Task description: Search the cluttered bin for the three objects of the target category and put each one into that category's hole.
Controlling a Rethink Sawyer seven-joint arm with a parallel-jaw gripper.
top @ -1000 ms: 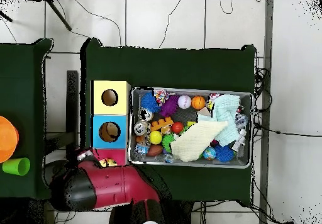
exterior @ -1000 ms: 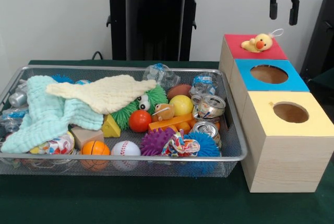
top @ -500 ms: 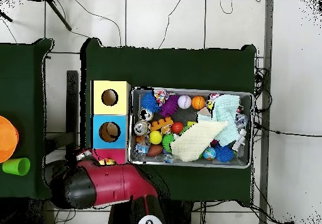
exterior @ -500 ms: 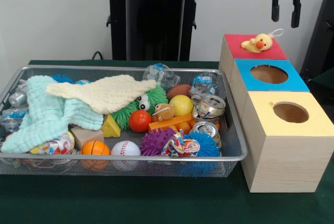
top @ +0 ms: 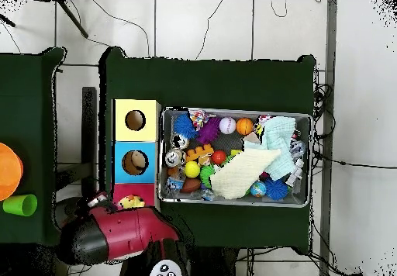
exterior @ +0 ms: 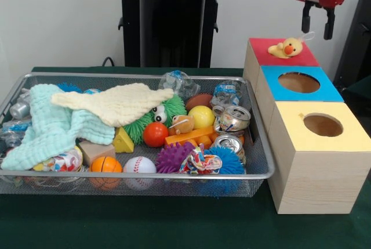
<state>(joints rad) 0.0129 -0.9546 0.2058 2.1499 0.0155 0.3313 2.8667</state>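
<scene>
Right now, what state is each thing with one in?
tool: open, empty, above the red box.
duck toy: lying on the red box top, not dropped in.
blue box: hole uncovered.
yellow box: hole uncovered.
cream cloth: spread over toys in the bin.

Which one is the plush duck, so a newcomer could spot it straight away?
Start at the row of three wooden boxes beside the mesh bin, topped yellow, blue and red. On the red-topped box, the one under the open gripper, lies the plush duck. It is small, soft and yellow with an orange beak, and is the only thing resting on any box.
</scene>
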